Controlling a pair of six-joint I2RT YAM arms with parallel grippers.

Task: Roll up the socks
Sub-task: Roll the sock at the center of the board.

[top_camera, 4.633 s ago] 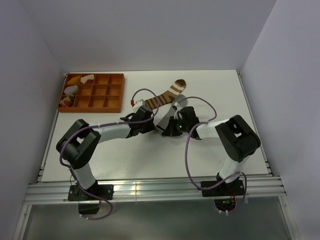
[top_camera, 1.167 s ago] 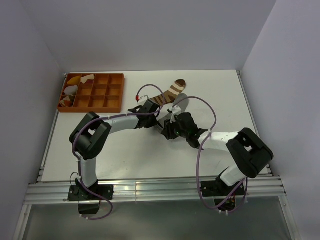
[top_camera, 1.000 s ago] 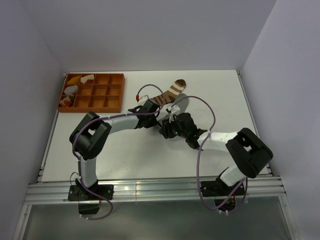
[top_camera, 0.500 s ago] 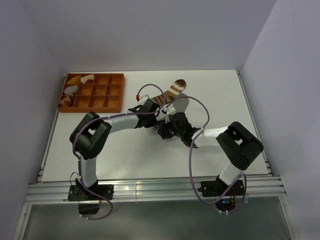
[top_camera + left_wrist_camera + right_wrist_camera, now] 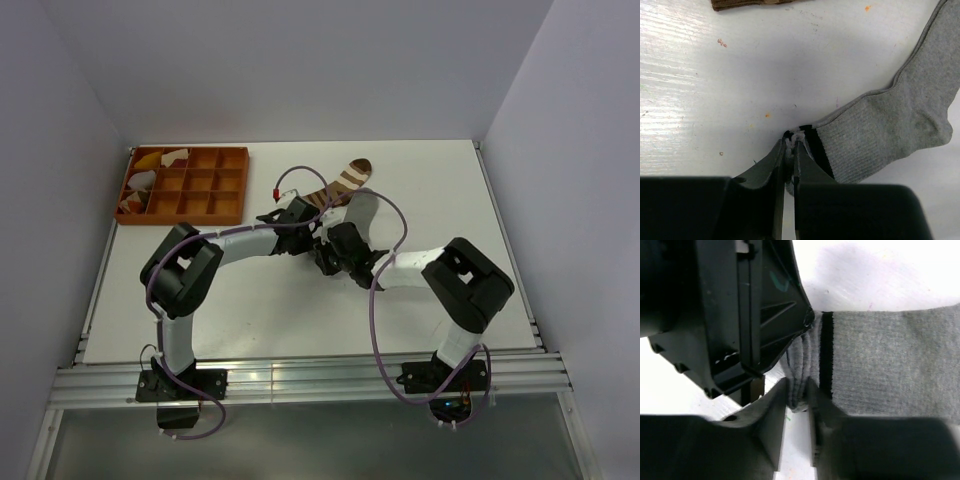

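Observation:
The grey sock (image 5: 880, 135) lies on the white table, its dark-striped cuff pinched and lifted a little by my left gripper (image 5: 791, 142), which is shut on the cuff edge. From the other side my right gripper (image 5: 797, 390) has both fingers pressed against the bunched cuff fold of the grey sock (image 5: 890, 365), right beside the left gripper's black body (image 5: 740, 305). In the top view the two grippers (image 5: 303, 230) (image 5: 328, 250) meet mid-table, with the grey sock (image 5: 362, 208) trailing away behind them. The brown white-striped sock (image 5: 340, 184) lies just beyond, and its edge (image 5: 755, 4) shows at the top of the left wrist view.
An orange compartment tray (image 5: 243, 185) stands at the back left, holding yellow and white cloth pieces (image 5: 145, 180) in its left cells. Purple cables loop over both arms. Grey walls close in the table on the left, back and right.
My right arm has shifted a little beside the left gripper, and its jaws have narrowed onto the grey sock's cuff. The left gripper has closed on the cuff, staying about in place.

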